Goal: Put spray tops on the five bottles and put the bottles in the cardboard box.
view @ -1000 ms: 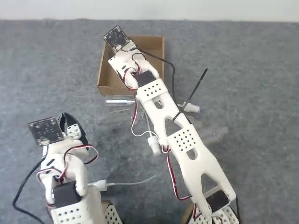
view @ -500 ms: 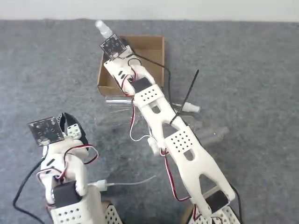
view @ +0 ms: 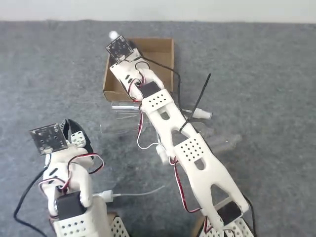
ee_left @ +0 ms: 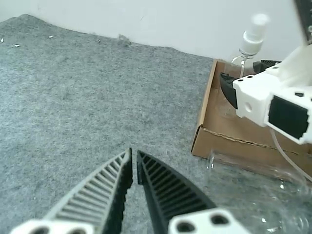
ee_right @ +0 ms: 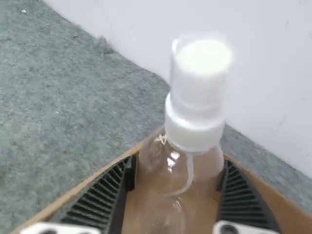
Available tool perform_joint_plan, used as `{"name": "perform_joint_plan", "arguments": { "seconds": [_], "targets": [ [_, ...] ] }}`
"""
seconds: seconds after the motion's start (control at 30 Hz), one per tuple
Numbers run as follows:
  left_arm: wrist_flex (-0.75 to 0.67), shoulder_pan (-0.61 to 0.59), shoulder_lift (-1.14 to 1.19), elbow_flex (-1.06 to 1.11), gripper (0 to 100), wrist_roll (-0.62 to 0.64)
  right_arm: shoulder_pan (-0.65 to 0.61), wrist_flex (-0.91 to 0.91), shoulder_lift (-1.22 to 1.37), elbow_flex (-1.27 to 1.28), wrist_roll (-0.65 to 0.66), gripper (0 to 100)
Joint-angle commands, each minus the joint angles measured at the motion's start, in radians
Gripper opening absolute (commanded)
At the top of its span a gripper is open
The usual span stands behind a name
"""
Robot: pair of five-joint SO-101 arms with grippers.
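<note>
The right claw [ee_right: 178,168] was clamped on a clear bottle [ee_right: 181,195], one ribbed finger each side of the body just below the shoulder. The bottle was upright w/ its white spray top [ee_right: 197,92] already on. In the high view the right arm stretched across the grey counter [view: 261,74] to the cardboard box [view: 165,49]. The bottle stood at the box's far left corner, its top poking up past the wrist. Whether its base touched the box floor couldn't be told, since the claw hid it. The left claw [ee_left: 134,158] sat at the counter's near left, well apart from the box. Its fingers were almost together w/ only a thin slit btwn them, and it held nothing. Just beside the box's near wall lay more clear lying bottles [view: 123,105] on their sides, one showing an open neck in the left wrist view. Other tops lay about the counter – a loose top [view: 202,113] to the right of the right arm, another top [view: 162,153] close against its left side, and a tubed top [view: 106,195] w/ a long dip tube by the left arm's base.
</note>
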Motion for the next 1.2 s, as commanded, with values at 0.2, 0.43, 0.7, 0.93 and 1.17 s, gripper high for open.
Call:
{"name": "perform_joint_plan", "arguments": {
  "seconds": [0.2, 0.43, 0.7, 0.93, 1.17],
  "targets": [
    [-0.028, -0.002, -0.017, -0.01, 2, -0.009, 0.022, 0.042, -0.045, -0.032, -0.002, 22.1],
    [-0.028, -0.002, -0.017, -0.01, 2, -0.009, 0.018, 0.147, -0.058, -0.084, -0.081, 22.4],
    [-0.028, -0.002, -0.017, -0.01, 2, -0.009, 0.022, 0.3, -0.058, -0.187, -0.081, 22.5],
    [-0.029, -0.002, -0.017, -0.01, 2, -0.009, 0.022, 0.455, -0.065, -0.276, -0.081, 22.5],
    [-0.031, -0.002, -0.017, -0.008, 2, -0.011, 0.025, 0.555, -0.07, -0.276, -0.081, 22.1]
  ]
}}
